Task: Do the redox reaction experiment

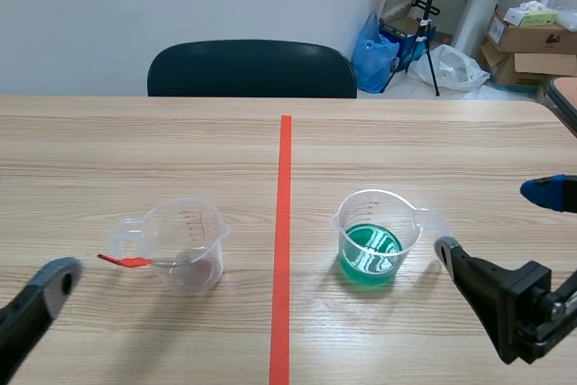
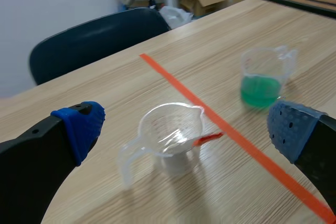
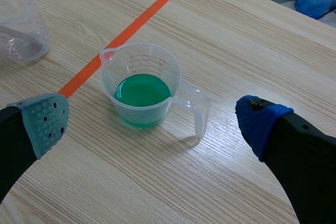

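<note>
So, quick rundown:

1. The scene view has the whole layout. Two see-through measuring cups sit on the worktop [image 1: 406, 142], one on each side of the tape line [image 1: 284, 223]. The green cup [image 1: 379, 236], about a third full of green liquid, is on the right arm's side of the line. The clear cup [image 1: 185, 245] is on the left arm's side, roughly as near to it. Both handles point away from the line.
2. A red stick [image 1: 126, 261] rests across the clear cup's rim and pokes out on its near side, clear of the handle. Can't tell what it actually is.
3. In the scene view only one finger of the left claw [image 2: 186, 127] shows, so you can't read it there. The left wrist view settles it: the claw is released, blue pads spread wide. The clear cup stands ahead of the gap between the fingers, with nothing touching it.
4. The right claw [image 3: 152, 121] is the same story. It's released and gripping nothing, with one grey-green pad and one blue. The green cup sits just ahead of it, apart from both fingers, and the claw is farther from the tape line than the cup.
5. The scene view and the right wrist view both look down into the green cup, where you can see the scale marks on its inside wall.
6. The scene view and the left wrist view show the dark chair [image 1: 252, 69] at the far end of the tape line, with cardboard boxes [image 1: 532, 38] off to the right arm's side.
</note>
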`<action>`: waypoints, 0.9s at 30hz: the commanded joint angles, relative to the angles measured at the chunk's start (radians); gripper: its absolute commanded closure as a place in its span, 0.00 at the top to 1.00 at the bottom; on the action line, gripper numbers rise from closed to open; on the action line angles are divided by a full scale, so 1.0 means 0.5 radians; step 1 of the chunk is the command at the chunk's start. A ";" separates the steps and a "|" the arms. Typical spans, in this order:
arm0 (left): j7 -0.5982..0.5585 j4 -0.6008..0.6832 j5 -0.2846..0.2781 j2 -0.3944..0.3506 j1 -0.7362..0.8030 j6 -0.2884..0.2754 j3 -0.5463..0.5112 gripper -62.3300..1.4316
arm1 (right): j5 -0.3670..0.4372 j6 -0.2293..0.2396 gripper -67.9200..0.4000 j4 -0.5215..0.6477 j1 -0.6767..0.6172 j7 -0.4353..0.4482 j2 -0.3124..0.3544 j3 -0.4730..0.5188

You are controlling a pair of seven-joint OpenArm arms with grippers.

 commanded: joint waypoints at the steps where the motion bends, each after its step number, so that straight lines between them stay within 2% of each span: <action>1: -0.076 0.016 -0.019 0.017 0.110 -0.005 -0.071 1.00 | 0.006 0.012 1.00 0.034 0.002 0.036 0.016 0.014; 6: -0.151 0.011 -0.017 0.092 0.413 -0.004 -0.303 1.00 | 0.007 0.123 1.00 0.034 0.031 0.043 0.016 0.012; 8: -0.167 -0.011 0.028 0.149 0.472 -0.003 -0.391 1.00 | -0.002 0.224 1.00 0.034 0.072 0.043 0.024 0.011; 11: -0.245 -0.059 0.130 0.262 0.472 0.012 -0.499 1.00 | -0.014 0.424 1.00 0.034 0.170 0.054 0.067 -0.004; 12: -0.275 -0.073 0.166 0.303 0.472 0.012 -0.526 1.00 | -0.015 0.461 1.00 0.034 0.208 0.065 0.082 -0.026; 15: -0.356 -0.111 0.289 0.413 0.472 0.011 -0.584 1.00 | -0.042 0.480 1.00 0.034 0.343 0.058 0.119 -0.137; 20: -0.466 -0.206 0.485 0.549 0.472 0.011 -0.613 1.00 | -0.264 0.481 1.00 0.027 0.584 0.055 0.137 -0.403; 24: -0.516 -0.244 0.569 0.587 0.472 0.011 -0.611 1.00 | -0.401 0.481 1.00 0.026 0.771 0.042 0.137 -0.668; 27: -0.519 -0.276 0.583 0.586 0.472 0.011 -0.611 1.00 | -0.488 0.481 1.00 0.016 0.900 0.041 0.137 -0.876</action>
